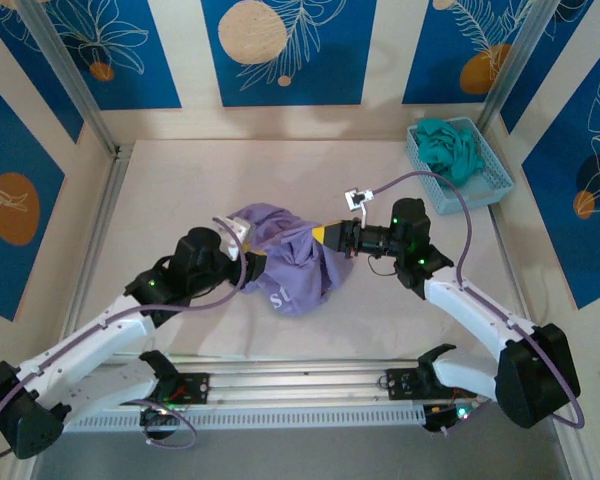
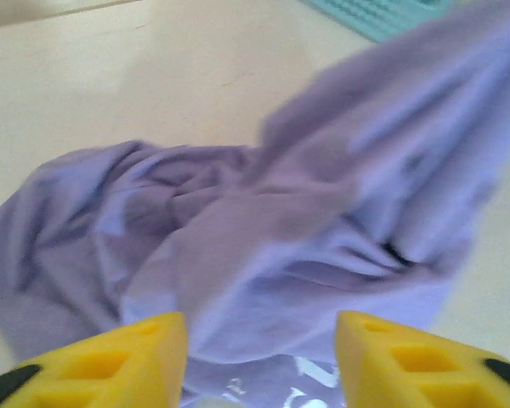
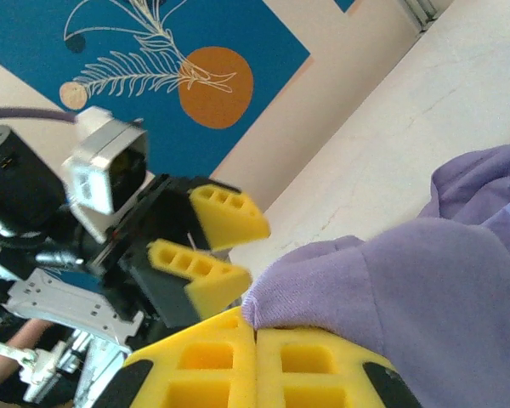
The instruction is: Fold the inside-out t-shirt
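Where the two arms meet, in the middle of the counter (image 1: 180, 190), we see the purple t-shirt (image 1: 295, 265) lying in a crumpled heap. Its right side is lifted off the counter into a peak. Some white letters (image 1: 277, 297) show on its near edge. We see the right arm (image 1: 470, 312) reaching in from the right, and its yellow jaws are squeezed shut on a fold of the t-shirt. We see the left arm (image 1: 110, 335) right at the left edge of the heap. Its yellow jaws stand partly apart and hold no cloth. Far off in the back right corner sits a blue basket (image 1: 495, 185) with a green cloth (image 1: 450, 148) in it.
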Tool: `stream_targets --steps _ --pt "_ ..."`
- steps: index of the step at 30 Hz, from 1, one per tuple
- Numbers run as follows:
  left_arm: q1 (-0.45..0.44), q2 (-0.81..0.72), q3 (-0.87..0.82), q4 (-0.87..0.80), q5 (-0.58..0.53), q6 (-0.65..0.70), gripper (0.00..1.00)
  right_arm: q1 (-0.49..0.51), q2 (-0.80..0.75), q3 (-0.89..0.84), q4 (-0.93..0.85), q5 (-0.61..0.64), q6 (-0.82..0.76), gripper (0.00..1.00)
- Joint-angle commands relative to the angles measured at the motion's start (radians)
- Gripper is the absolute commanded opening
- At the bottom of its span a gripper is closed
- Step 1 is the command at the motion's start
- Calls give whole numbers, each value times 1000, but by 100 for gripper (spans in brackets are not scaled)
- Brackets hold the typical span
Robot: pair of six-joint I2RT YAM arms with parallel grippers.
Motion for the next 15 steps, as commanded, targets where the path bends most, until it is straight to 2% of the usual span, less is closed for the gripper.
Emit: stream_targets --steps 1,7,15 --pt "-24 48 37 19 217 24 42 -9 11 36 35 -1 49 0" --pt "-30 177 76 148 327 16 42 -20 6 32 19 -9 62 0" --pt "-29 312 148 193 368 40 38 -34 1 19 17 -16 66 0"
